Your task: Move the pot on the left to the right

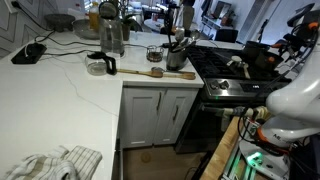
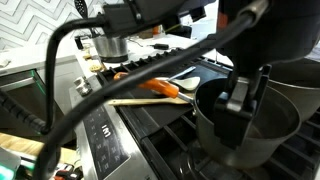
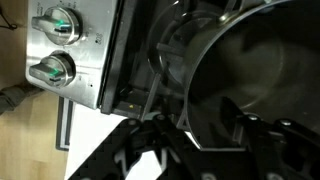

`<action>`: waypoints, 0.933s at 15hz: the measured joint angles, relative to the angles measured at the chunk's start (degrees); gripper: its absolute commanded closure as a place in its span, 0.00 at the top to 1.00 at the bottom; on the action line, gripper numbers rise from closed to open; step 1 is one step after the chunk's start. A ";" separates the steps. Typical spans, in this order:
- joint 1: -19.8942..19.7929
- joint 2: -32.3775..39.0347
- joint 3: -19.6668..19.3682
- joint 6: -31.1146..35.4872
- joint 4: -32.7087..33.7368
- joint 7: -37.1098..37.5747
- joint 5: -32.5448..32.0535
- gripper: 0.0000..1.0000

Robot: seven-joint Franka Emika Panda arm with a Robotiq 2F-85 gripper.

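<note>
The pot (image 2: 268, 128) is a round dark pot with a greyish inside, standing on the black stove (image 2: 150, 135) at the right of an exterior view. In the wrist view the pot (image 3: 262, 60) fills the right half. My gripper (image 3: 213, 122) is open at its rim, one finger outside the wall and one inside. In an exterior view the gripper (image 2: 240, 98) comes down onto the pot's near-left rim. Whether the pot's base rests on the grate or hangs just above it cannot be told.
An orange spatula (image 2: 160, 87) and a wooden spoon (image 2: 150, 101) lie on the stove to the left of the pot. The stove knobs (image 3: 58, 22) are close by. A silvery utensil crock (image 1: 178, 55) stands on the white counter (image 1: 60, 95). Thick black cables (image 2: 60, 60) cross the foreground.
</note>
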 measured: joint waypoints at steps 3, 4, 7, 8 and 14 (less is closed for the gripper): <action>-0.30 -0.58 0.56 -0.70 0.52 -0.45 -0.72 1.00; -0.39 -1.02 0.84 -1.34 0.52 -1.13 -0.98 1.00; -0.43 -3.15 1.91 -4.53 0.35 -5.13 -1.59 1.00; -0.43 -4.18 2.45 -5.30 0.17 -7.01 -1.63 1.00; 1.09 -13.98 6.37 -6.58 -5.57 -20.82 -2.61 1.00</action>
